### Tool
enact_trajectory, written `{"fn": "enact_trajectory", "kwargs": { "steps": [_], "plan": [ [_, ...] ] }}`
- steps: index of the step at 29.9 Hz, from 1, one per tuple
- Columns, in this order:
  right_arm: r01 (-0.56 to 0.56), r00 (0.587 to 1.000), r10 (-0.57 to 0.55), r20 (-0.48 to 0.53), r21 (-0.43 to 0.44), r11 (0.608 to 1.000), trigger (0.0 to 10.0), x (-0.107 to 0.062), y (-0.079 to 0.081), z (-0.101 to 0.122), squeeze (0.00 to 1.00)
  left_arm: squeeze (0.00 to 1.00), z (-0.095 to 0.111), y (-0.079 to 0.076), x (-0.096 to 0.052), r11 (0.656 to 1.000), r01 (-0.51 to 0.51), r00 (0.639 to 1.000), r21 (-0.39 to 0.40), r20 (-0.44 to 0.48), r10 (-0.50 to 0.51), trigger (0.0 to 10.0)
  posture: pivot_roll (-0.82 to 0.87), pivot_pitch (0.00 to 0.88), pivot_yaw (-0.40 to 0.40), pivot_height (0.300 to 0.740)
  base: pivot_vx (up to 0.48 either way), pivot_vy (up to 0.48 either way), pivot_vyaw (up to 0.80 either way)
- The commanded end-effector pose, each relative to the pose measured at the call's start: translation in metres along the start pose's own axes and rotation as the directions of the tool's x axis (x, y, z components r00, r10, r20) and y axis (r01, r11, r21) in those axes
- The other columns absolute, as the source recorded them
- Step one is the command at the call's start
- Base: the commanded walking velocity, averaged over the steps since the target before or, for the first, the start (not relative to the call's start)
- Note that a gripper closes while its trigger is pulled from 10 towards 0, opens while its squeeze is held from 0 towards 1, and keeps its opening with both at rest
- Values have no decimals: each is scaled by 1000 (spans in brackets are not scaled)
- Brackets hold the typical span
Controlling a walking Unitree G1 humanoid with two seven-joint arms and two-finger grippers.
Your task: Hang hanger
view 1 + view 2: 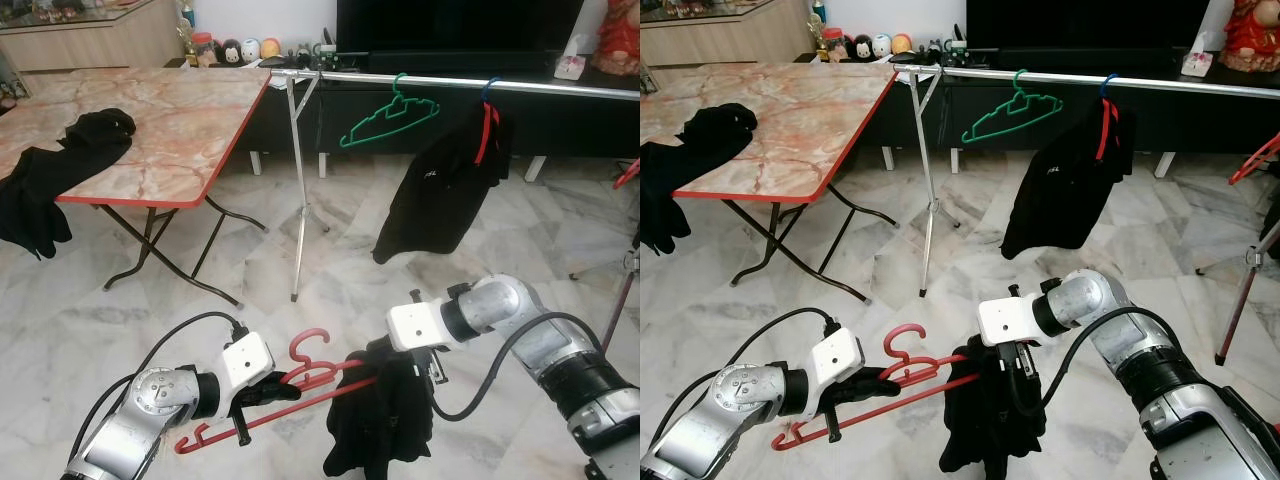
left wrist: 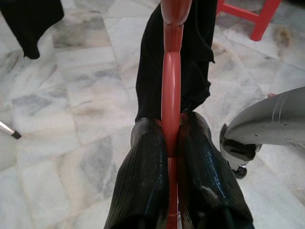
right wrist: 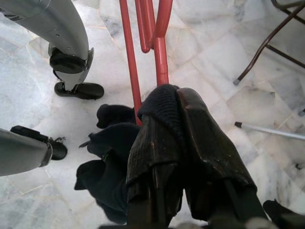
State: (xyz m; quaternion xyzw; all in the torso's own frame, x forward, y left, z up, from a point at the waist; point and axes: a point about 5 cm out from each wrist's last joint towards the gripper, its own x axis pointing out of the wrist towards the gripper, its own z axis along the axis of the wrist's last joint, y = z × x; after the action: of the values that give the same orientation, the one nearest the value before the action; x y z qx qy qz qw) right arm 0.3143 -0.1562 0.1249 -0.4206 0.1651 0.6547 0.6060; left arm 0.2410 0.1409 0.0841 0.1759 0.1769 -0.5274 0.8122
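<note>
Grip looks firm: my left gripper is clamped on the red hanger, my right gripper pinching the black garment on it. Both sit well below the rail, so I'd lift level, hook leading, toward the gap beside the green hanger.
</note>
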Motion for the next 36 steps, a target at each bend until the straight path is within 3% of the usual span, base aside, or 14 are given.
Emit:
{"fn": "enact_trajectory", "kwargs": {
  "steps": [1, 5, 7, 16, 28, 36],
  "plan": [
    [-5, 1000, 6, 19, -42, 999, 10000, 0, -2, 4, 0, 0, 10, 0, -5, 999, 22, 999, 47, 37, -24, 10000, -124, 0, 49, 732, 0, 0, 0],
    [10, 1000, -11, -14, -61, 998, 10000, -1, -4, 0, 0, 0, 12, -3, -8, 994, 69, 997, 84, 25, -72, 10000, -123, 0, 48, 732, 0, 0, 0],
    [84, 993, -90, -77, -81, 993, 10000, -4, -14, -5, 0, 0, 11, -4, -11, 987, 94, 995, 133, -25, -92, 10000, -121, 0, 48, 732, 0, 0, 0],
    [218, 971, -228, -75, -122, 968, 10000, -7, -33, 0, 0, 0, 10, -6, -9, 977, 105, 994, 187, -44, -99, 10000, -119, 0, 44, 732, 0, 0, 0],
    [124, 992, -122, 27, -116, 985, 10000, -1, -27, 11, 0, 0, 20, 1, 1, 984, 35, 998, 174, 44, -43, 10000, -122, 0, 43, 732, 0, 0, 0],
    [123, 992, -119, 42, -115, 986, 10000, -2, -29, 14, 0, 0, 17, 4, 2, 983, 20, 1000, 183, 12, -23, 10000, -124, 0, 45, 732, 0, 0, 0]
  ]
}}
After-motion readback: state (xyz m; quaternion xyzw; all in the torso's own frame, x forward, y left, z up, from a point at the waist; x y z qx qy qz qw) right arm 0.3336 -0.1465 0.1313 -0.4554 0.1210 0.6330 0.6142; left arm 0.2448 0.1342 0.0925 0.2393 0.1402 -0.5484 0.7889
